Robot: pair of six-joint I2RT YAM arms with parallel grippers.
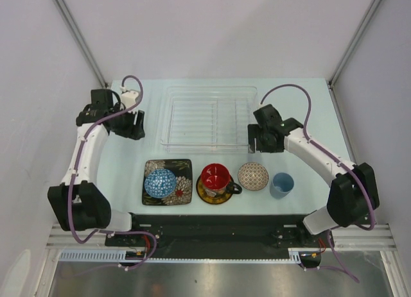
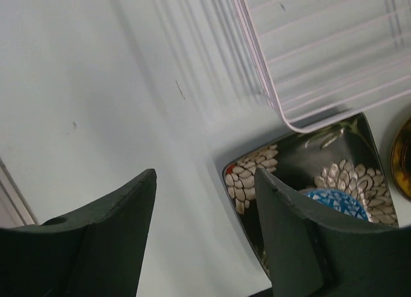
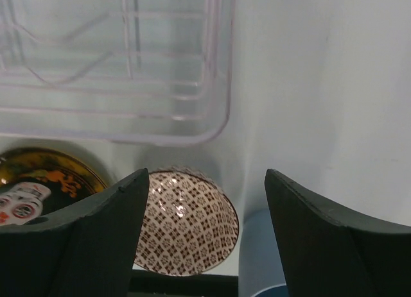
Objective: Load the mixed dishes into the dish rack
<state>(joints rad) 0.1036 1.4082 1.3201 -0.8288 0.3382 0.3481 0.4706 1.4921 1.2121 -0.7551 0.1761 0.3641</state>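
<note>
1. Rack (image 1: pixel 209 117) sat at the far middle of the table (image 1: pixel 128 162), with no dish in it; nothing was loaded yet.
2. Dishes lay in a row just near of the rack. Plate (image 1: pixel 185 167) was at left with the blue bowl (image 1: pixel 160 182) sitting on it. Red cup (image 1: pixel 215 176) on its saucer (image 1: pixel 203 196) came next, then the beige bowl (image 1: pixel 253 176), then the light blue cup (image 1: pixel 281 184) at right.
3. Left gripper (image 1: pixel 131 125) hovered left of the rack, jaws wide apart, holding nothing. Its wrist view showed the plate's far-left corner.
4. Right gripper (image 1: pixel 255 140) hovered at the rack's near-right corner, just far of the beige bowl, jaws wide apart, also holding nothing.
5. Handling, my read: all pieces looked like glazed ceramic, so stiff, slick, chip-prone and fairly heavy.
6. Bowls and cups looked best pinched across the rim wall, one finger inside and one outside.
7. Stacked pairs needed the top piece off first.
8. Plate and saucer lay flat, so an edge pinch looked hardest and most likely to slip.
9. Rack looked like light plastic and could slide if a dish pushed against its wall.
</note>
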